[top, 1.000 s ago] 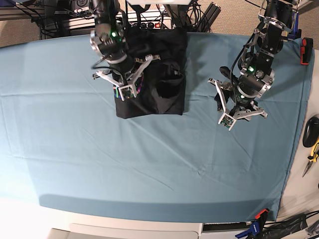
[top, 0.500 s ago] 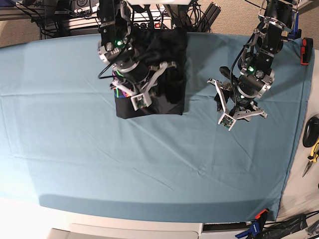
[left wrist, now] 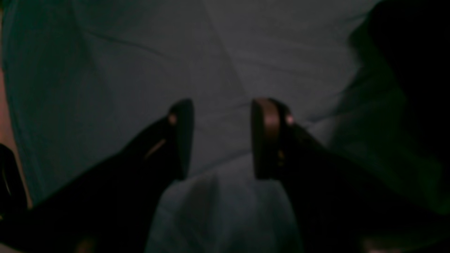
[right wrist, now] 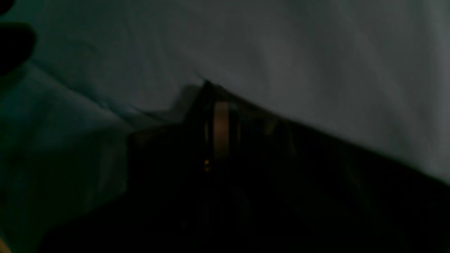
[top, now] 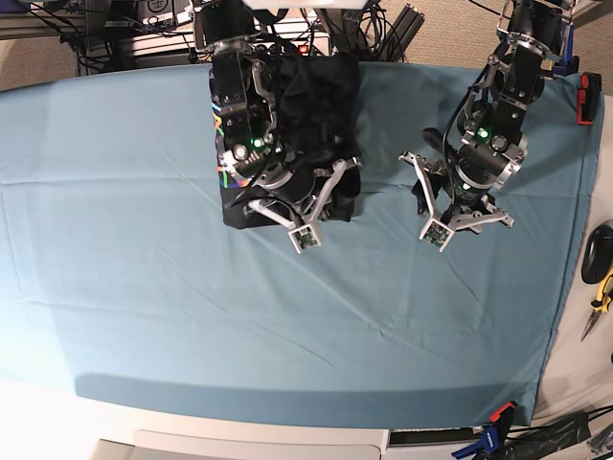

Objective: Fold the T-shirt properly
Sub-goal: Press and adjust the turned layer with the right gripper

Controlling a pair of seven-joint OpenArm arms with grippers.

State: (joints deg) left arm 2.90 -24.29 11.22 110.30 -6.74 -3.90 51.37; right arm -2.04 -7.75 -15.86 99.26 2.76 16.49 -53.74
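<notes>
The black T-shirt lies folded at the far middle of the teal table cloth, with a strip of rainbow lines showing along its left edge. My right gripper hangs over the shirt's near edge. In the right wrist view its fingers are pressed together, with black fabric around them. My left gripper hovers over bare cloth to the right of the shirt. Its fingers stand apart with nothing between them.
Hand tools and a red object lie past the cloth's right edge. Clamps grip the near right corner. Cables and equipment crowd the far edge behind the shirt.
My right arm has swept from the shirt's left edge rightward and nearer across it, and the rainbow strip on the left now shows more. The left arm has not moved.
</notes>
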